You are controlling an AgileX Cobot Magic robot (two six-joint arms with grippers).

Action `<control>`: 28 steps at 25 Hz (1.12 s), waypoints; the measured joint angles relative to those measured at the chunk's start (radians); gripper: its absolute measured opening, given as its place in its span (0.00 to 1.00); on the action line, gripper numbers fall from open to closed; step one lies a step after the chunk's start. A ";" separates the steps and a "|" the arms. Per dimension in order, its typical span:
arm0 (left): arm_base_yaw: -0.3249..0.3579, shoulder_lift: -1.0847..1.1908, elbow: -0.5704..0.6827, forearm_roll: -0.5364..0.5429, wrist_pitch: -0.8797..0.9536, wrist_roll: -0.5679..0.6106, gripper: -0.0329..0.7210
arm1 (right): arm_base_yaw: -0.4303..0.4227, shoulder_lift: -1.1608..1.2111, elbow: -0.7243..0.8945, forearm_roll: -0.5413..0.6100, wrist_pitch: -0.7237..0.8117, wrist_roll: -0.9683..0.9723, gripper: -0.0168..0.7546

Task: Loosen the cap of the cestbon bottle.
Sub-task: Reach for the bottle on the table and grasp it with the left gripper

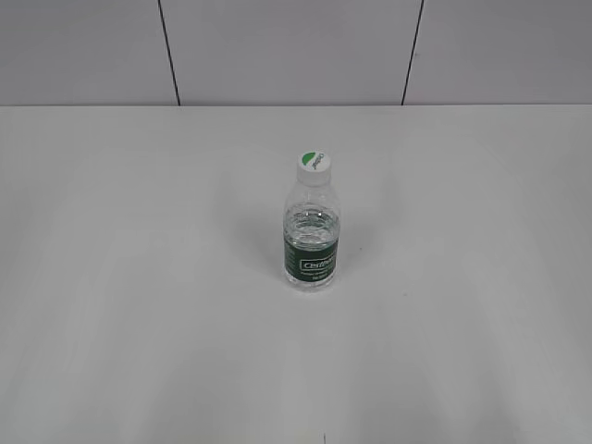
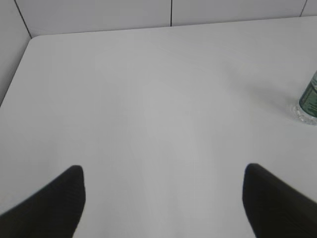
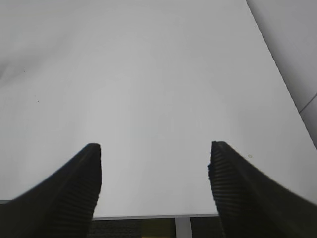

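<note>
Clearly nothing's begun; the cestbon bottle (image 1: 311,242) stands upright, the cap (image 1: 314,166) on, well ahead and right of the left gripper (image 2: 163,196); the right gripper (image 3: 154,181), likewise spread, holds nothing.

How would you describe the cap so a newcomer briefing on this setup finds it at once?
Start from the white table, which carries one upright thing near its middle: the cestbon bottle, clear with a dark green label band. The cap sits on its neck. It is round and white, with a green part on its top, the only such patch of colour above the label.
</note>
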 joint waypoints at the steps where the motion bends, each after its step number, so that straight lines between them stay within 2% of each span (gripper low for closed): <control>1: 0.000 0.000 0.000 0.000 0.000 0.000 0.83 | 0.000 0.000 0.000 0.000 0.000 0.000 0.69; 16: 0.000 0.000 -0.017 0.000 -0.027 0.000 0.83 | 0.000 0.000 0.000 0.000 0.000 0.000 0.69; 21: 0.000 0.023 -0.110 0.000 -0.179 0.001 0.83 | 0.000 0.000 0.000 0.000 0.000 0.000 0.69; 28: 0.000 0.288 -0.247 -0.005 -0.429 0.048 0.83 | 0.000 0.000 0.000 0.000 0.000 -0.001 0.69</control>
